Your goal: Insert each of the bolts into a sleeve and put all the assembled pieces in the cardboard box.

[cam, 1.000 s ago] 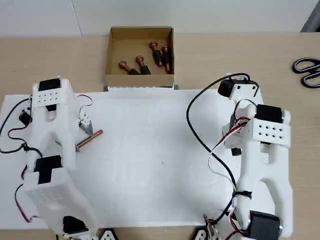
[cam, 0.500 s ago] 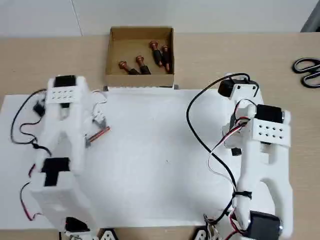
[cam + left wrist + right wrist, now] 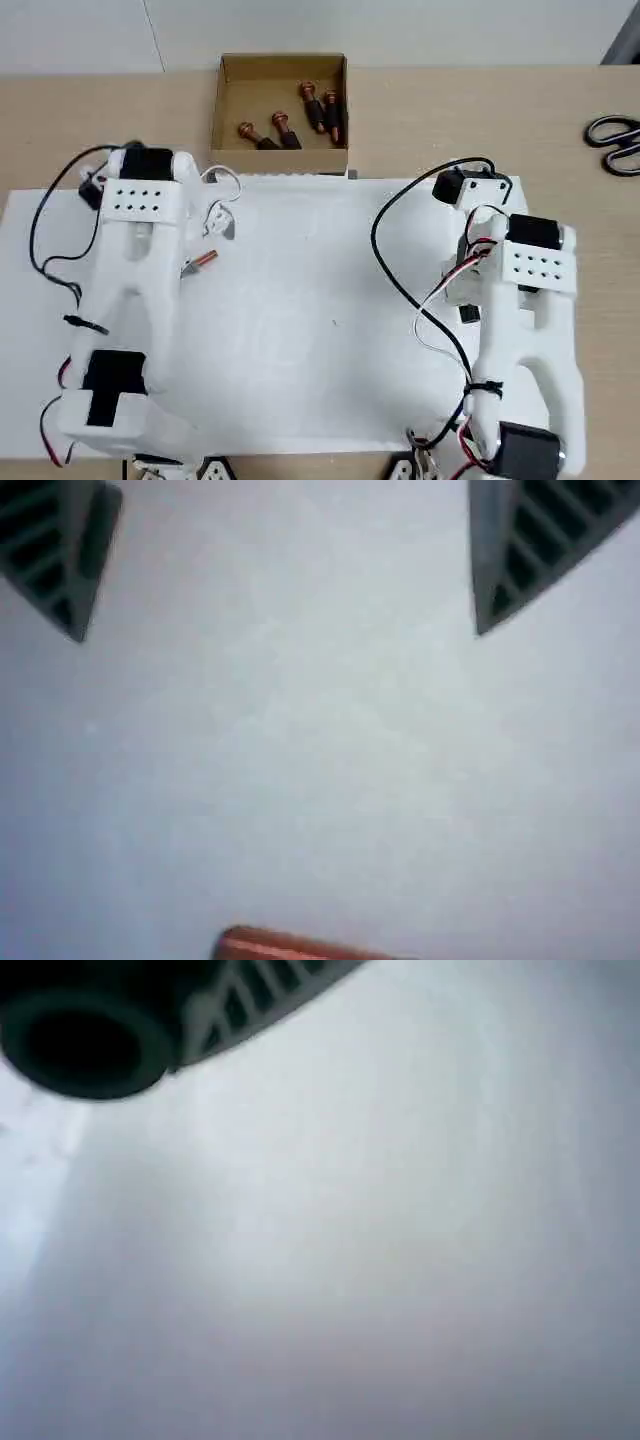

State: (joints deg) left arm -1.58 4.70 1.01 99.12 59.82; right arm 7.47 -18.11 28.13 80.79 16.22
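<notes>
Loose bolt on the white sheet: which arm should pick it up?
Left. Its claw is open and sits right beside the bolt. The right arm is much farther from it.

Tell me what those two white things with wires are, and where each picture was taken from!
They are two robot arms. The left arm and the right arm sit side by side at a wooden table covered by a white sheet. One picture comes from a camera looking down from above. The other two come from small cameras on the arms' wrists, close to the sheet. The left gripper, that arm's pincer, is open and holds nothing; a copper bolt lies on the sheet close by. The right wrist camera sees a dark round tube, perhaps a sleeve; I cannot tell whether it is held. The cardboard box holds four finished pieces. Scissors lie on the right arm's side.
</notes>
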